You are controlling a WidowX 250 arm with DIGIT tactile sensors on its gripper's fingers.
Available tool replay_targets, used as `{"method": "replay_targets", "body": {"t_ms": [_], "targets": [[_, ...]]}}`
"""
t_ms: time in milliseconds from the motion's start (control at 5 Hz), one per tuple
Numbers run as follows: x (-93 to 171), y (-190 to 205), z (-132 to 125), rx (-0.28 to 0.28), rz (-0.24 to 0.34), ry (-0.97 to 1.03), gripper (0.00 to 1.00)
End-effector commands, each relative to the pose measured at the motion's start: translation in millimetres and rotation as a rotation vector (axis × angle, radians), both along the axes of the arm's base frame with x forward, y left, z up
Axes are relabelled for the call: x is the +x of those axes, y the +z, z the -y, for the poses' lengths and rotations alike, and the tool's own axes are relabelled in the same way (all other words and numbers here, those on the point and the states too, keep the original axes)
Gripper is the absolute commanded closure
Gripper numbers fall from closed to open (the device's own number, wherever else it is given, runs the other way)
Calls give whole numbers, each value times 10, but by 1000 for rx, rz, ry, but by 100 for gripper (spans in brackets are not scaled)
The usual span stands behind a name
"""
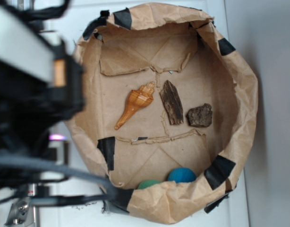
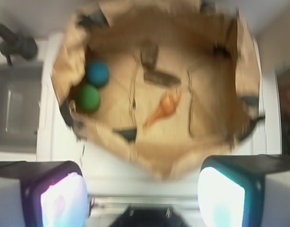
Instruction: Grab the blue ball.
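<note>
Jaws of the gripper (image 2: 144,196) stand wide apart in the wrist view, two pale pads (image 2: 64,201) at the bottom corners with nothing between them, raised well above the paper bag (image 1: 239,85) and looking down into it. In the exterior view the arm (image 1: 27,90) is a dark, blurred mass outside the bag's left wall, clear of everything inside. The bag, its brown rim rolled down and patched with black tape, sits open on the white bench (image 1: 268,198). Against the bag's near wall, in the exterior view, the blue ball (image 1: 182,175) lies just beside the green ball (image 1: 149,184), which is half hidden by the rim; the wrist view shows the two close together, perhaps touching. Toward the middle of the bag floor lies an orange-brown shell (image 1: 136,104), with a long strip of bark (image 1: 173,101) beside it and a dark bark chunk (image 1: 200,115) beyond that, all well apart from the balls.
</note>
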State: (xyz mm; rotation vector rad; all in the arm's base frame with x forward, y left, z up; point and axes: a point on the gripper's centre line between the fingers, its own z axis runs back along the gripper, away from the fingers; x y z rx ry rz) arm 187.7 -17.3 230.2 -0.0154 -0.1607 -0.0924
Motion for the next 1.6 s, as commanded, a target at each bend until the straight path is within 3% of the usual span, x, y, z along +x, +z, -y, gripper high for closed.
{"method": "replay_targets", "body": {"t_ms": [0, 200, 400, 600, 800, 1000, 1400], "targets": [[381, -295, -9, -21, 71, -68, 0], [505, -584, -33, -73, 72, -117, 0], [641, -833, -169, -88, 64, -129, 0], [809, -986, -398, -89, 28, -67, 0], [895, -1116, -438, -73, 22, -67, 0], [869, -1317, 88, -67, 63, -232, 0], [956, -1385, 544, -138, 110, -264, 0]]}}
